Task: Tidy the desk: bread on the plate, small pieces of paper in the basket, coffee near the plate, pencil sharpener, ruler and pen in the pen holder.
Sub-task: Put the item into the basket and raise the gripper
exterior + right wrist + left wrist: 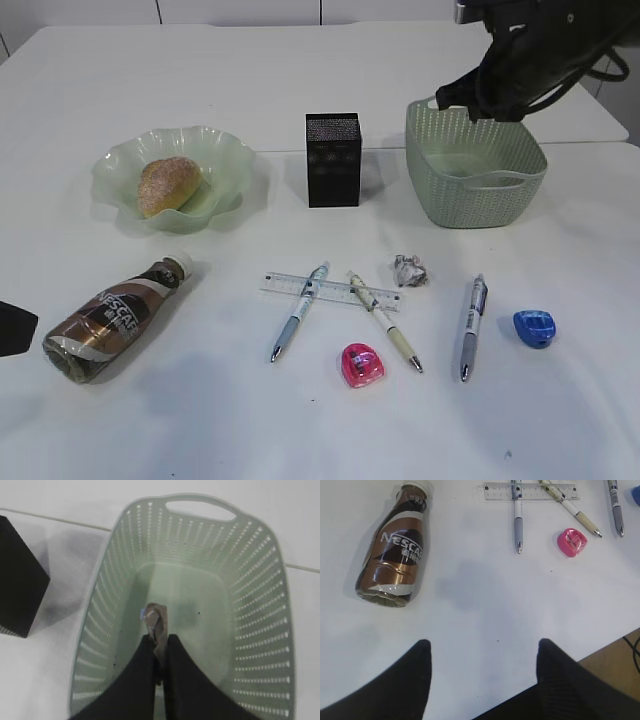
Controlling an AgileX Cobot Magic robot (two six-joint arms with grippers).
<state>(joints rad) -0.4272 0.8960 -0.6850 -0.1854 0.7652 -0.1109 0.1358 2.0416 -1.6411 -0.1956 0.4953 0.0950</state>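
Observation:
My right gripper (159, 639) is shut on a crumpled piece of paper (156, 620) and holds it over the inside of the green basket (260, 605), also in the exterior view (520, 185). A second paper ball (409, 270) lies on the table. Bread (168, 184) sits on the green plate (225, 160). The coffee bottle (115, 320) lies on its side, also in the left wrist view (397, 555). The ruler (285, 285), three pens (298, 312) (386, 322) (472, 325), a pink sharpener (362, 365) and a blue sharpener (534, 327) lie in front. My left gripper (482, 652) is open and empty.
The black pen holder (332, 160) stands between plate and basket, its corner showing in the right wrist view (20, 580). The table's front edge shows in the left wrist view (615, 647).

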